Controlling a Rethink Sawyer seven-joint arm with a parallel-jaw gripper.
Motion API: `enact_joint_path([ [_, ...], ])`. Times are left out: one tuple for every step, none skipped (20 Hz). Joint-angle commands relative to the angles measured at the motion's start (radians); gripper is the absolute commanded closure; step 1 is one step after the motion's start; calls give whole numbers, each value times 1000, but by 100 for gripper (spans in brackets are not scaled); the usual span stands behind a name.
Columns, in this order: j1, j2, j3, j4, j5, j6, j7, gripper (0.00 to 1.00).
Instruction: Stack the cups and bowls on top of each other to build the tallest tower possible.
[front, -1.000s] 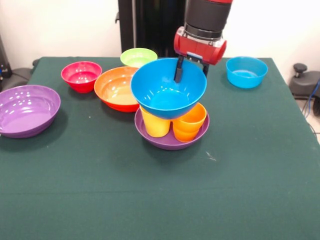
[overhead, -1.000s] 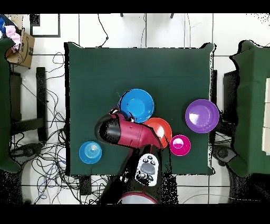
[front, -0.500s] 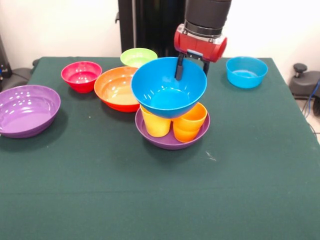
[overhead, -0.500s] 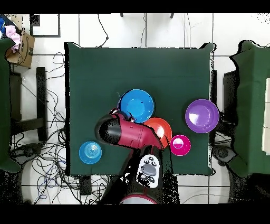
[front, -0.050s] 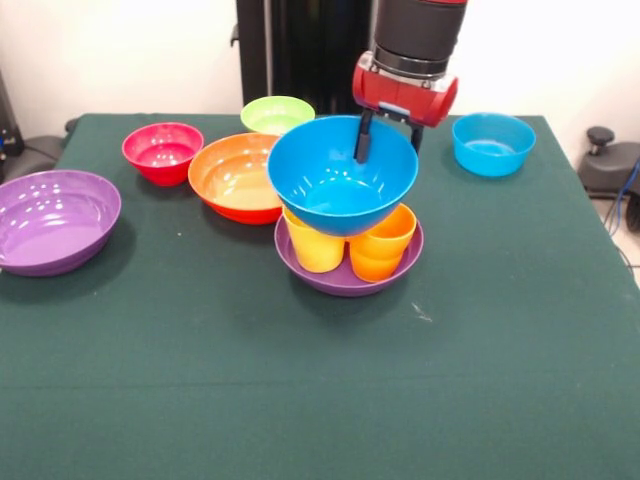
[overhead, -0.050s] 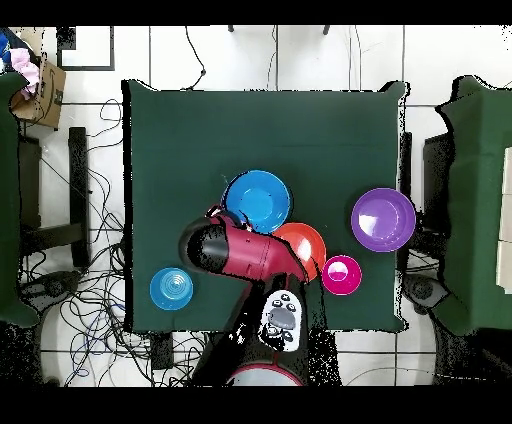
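Green table (front, -0.050s: 150, 380) carrying everything. Tower (front, -0.050s: 345, 235) standing near centre: purple bowl (front, -0.050s: 345, 280) at base, yellow cup (front, -0.050s: 315, 248) and orange cups (front, -0.050s: 382, 250) sitting inside it, large blue bowl (front, -0.050s: 342, 185) resting on cup rims. Gripper (front, -0.050s: 385, 135) open at blue bowl's far rim, one finger (front, -0.050s: 364, 138) inside, other outside. Three tiers appearing done. Remaining: second purple bowl (front, -0.050s: 52, 218), orange bowl (front, -0.050s: 232, 176), small blue bowl (front, -0.050s: 492, 143), red bowl (front, -0.050s: 162, 150), light green bowl (front, -0.050s: 276, 113).

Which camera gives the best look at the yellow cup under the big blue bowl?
The front view: the yellow cup stands in the purple bowl under the big blue bowl. Overhead, the blue bowl covers it completely.
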Motion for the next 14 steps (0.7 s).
enact_joint_path([
  [-31,66,121,52,-73,31,31,0],
  [-31,52,120,58,-73,47,30,0],
  [-31,42,119,61,-74,57,30,0],
  [-32,22,118,67,-76,74,25,0],
  [-32,7,118,72,-78,84,22,0],
  [-33,-9,117,78,-80,94,19,0],
  [-34,-22,117,82,-80,106,17,0],
  [-33,-40,114,92,-81,115,16,0],
  [-33,-49,113,97,-81,118,15,0],
  [-34,-58,115,103,-81,121,14,0],
  [-35,-67,117,109,-81,123,14,0],
  [-38,-76,121,116,-79,128,12,0],
  [-38,-80,121,115,-77,134,13,0],
  [-37,-87,122,117,-76,138,13,0],
])
